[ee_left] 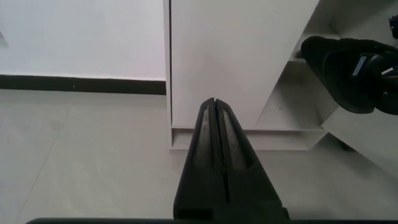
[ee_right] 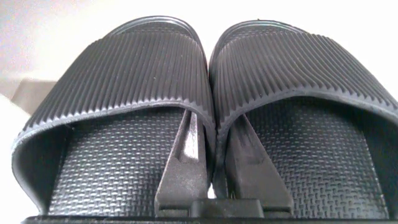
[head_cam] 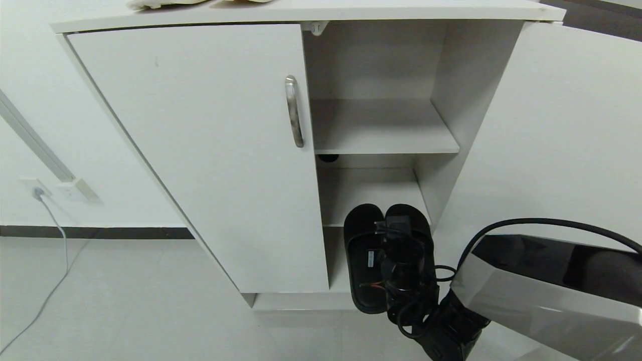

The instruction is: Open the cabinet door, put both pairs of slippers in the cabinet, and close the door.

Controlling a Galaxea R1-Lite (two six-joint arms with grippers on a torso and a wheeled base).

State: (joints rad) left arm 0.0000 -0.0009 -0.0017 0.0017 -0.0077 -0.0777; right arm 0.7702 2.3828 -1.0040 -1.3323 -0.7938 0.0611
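A pair of black slippers (head_cam: pixel 367 260) hangs side by side, toes toward the cabinet, just in front of its lower shelf (head_cam: pixel 371 190). My right gripper (head_cam: pixel 392 228) is shut on the slippers' inner straps, one finger inside each (ee_right: pixel 214 155). The white cabinet's right door (head_cam: pixel 551 140) stands open and its left door (head_cam: pixel 200 150), with a metal handle (head_cam: pixel 294 110), is closed. In front of the cabinet, my left gripper (ee_left: pixel 214 102) is shut with nothing in it; the slippers (ee_left: pixel 354 74) are off to its side. A cream-coloured thing (head_cam: pixel 165 3) lies on the cabinet top.
The upper shelf (head_cam: pixel 381 125) is bare. A wall socket (head_cam: pixel 37 193) with a grey cable trailing onto the floor sits at the far left. Pale tiled floor (head_cam: pixel 150 301) spreads in front of the closed door.
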